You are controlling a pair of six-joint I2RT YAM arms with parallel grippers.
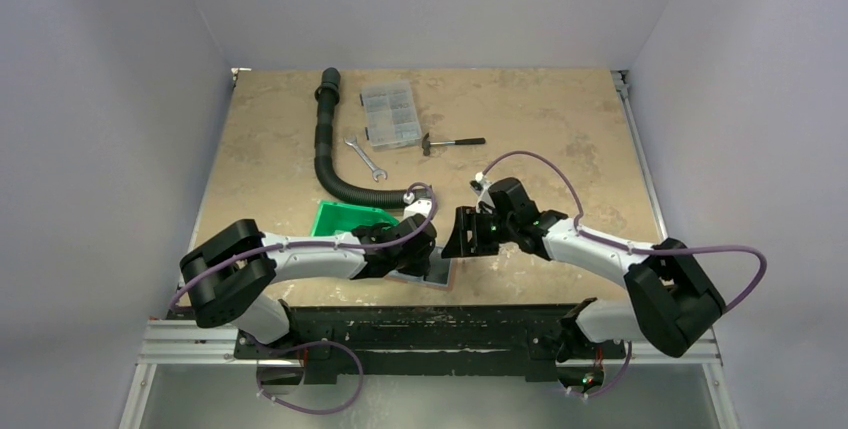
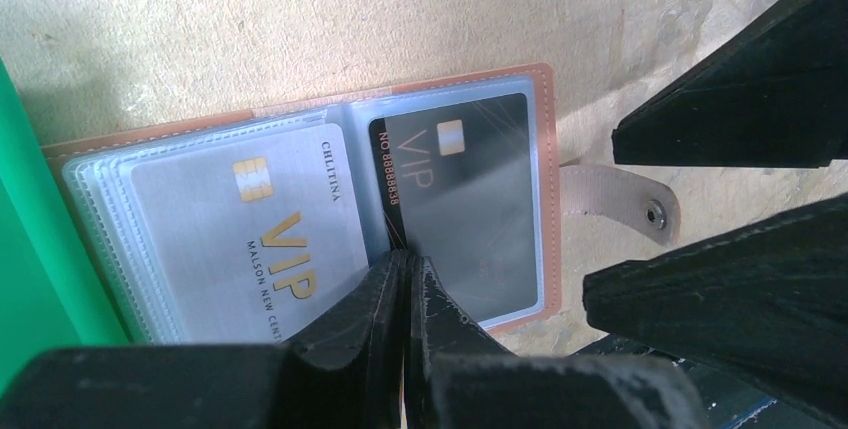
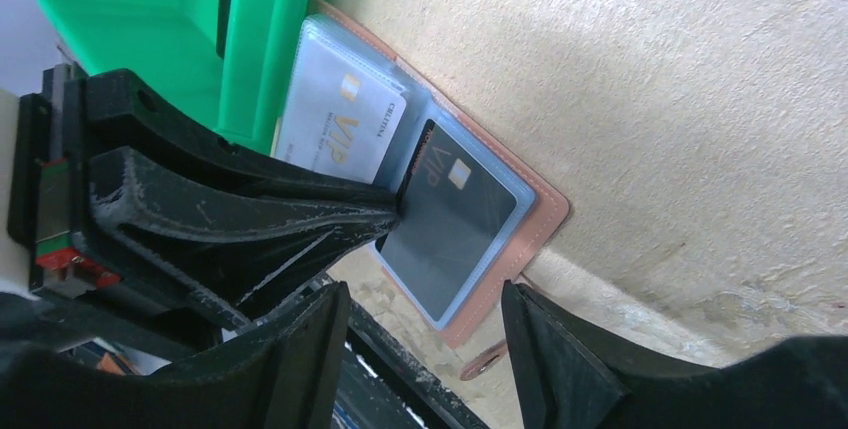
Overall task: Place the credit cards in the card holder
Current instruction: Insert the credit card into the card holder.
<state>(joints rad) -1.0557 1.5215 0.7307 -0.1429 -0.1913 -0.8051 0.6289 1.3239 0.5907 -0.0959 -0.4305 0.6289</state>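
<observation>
The card holder (image 1: 441,275) lies open by the table's near edge, its reddish-brown rim (image 2: 545,199) and snap strap (image 2: 620,204) showing. A silver VIP credit card (image 2: 250,229) sits in its left clear pocket. A black VIP credit card (image 2: 470,209) lies in the right pocket, its inner edge slightly lifted. My left gripper (image 2: 408,254) is shut on that inner edge beside the fold. My right gripper (image 3: 425,294) hovers open over the holder's outer corner (image 3: 535,219), holding nothing. Its dark fingers (image 2: 740,99) flank the strap.
A green bin (image 1: 345,217) touches the holder's left side (image 3: 150,9). Further back lie a black corrugated hose (image 1: 325,139), a wrench (image 1: 365,157), a clear compartment box (image 1: 390,116) and a small hammer (image 1: 452,142). The black front rail (image 1: 420,321) runs just below the holder.
</observation>
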